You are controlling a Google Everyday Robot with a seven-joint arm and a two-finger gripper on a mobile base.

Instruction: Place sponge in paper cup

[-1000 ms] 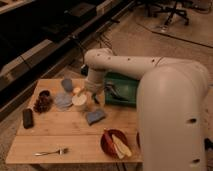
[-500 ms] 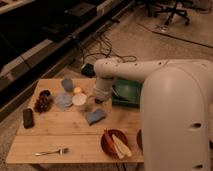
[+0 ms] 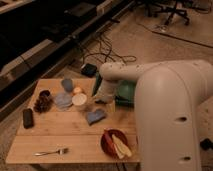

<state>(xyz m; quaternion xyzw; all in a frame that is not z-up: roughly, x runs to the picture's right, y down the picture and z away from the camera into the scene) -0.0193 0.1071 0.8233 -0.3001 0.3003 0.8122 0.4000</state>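
Camera view, single frame.

- Table: light wooden tabletop (image 3: 75, 137), seen from above at an angle.
- Sponge: small blue-grey rectangular soft pad (image 3: 95, 116), lying flat on the wood near the table's middle. It is on the camera side of the short white paper cup (image 3: 79, 100) and apart from it. Nothing is touching it. The cup stands upright with its mouth open.
- Gripper (image 3: 101, 98): at the end of the large white arm (image 3: 165, 95), low over the table. It is just right of the paper cup and beyond the sponge. Cannot tell whether it is spread or closed, and nothing is visibly held.
- Around the cup:
  - a pale blue-grey flat disc (image 3: 62, 100) is just to its left;
  - a blue-grey cup (image 3: 67, 84) stands behind that;
  - a small orange item (image 3: 77, 90) sits just behind the paper cup.
- Left edge: small dark bowl (image 3: 45, 93), reddish-brown cluster (image 3: 42, 104), black rectangular block (image 3: 27, 117).
- Front: metal fork (image 3: 51, 151); red dish (image 3: 106, 142) with pale yellow strips.
- Green object (image 3: 125, 93), partly behind the arm.
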